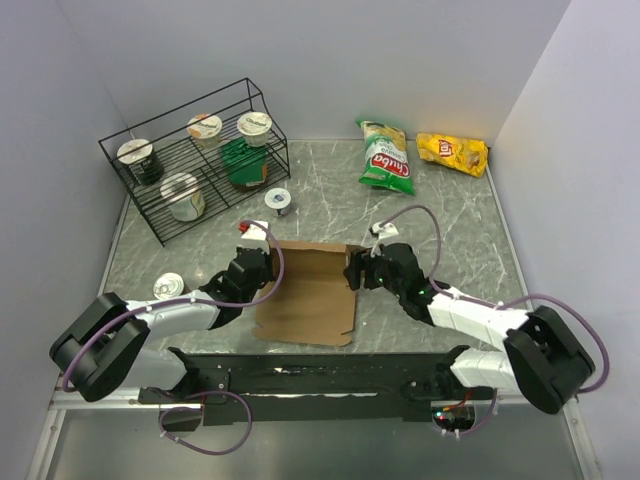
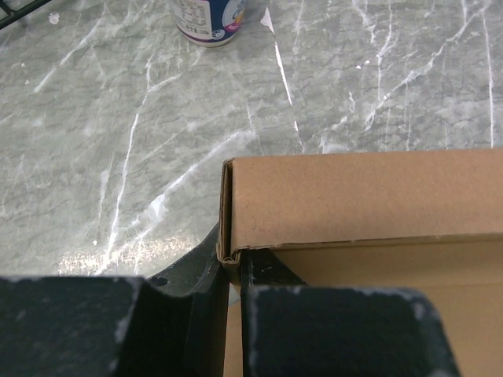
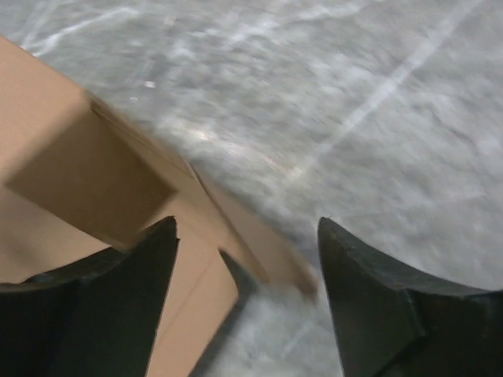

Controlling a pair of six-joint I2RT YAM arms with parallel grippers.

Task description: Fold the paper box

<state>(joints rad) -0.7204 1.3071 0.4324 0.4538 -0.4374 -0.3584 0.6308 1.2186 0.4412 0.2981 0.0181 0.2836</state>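
Two hands at the far corners of the plain brown corrugated cardboard box (image 1: 305,295), near-centre of the grey marbled bench (image 1: 450,230).
Left hand (image 1: 260,264) is pinched narrow on the box's upright left wall. Right hand (image 1: 356,268) gapes wide astride the right edge, so it looks the nearer for that flap.

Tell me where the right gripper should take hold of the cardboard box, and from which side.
Take the paper box by its right side flap near the far corner, coming from the right. That flap looks lifted off the table, thin enough for the open right gripper to straddle, one finger each side. The left gripper pinches the opposite side.
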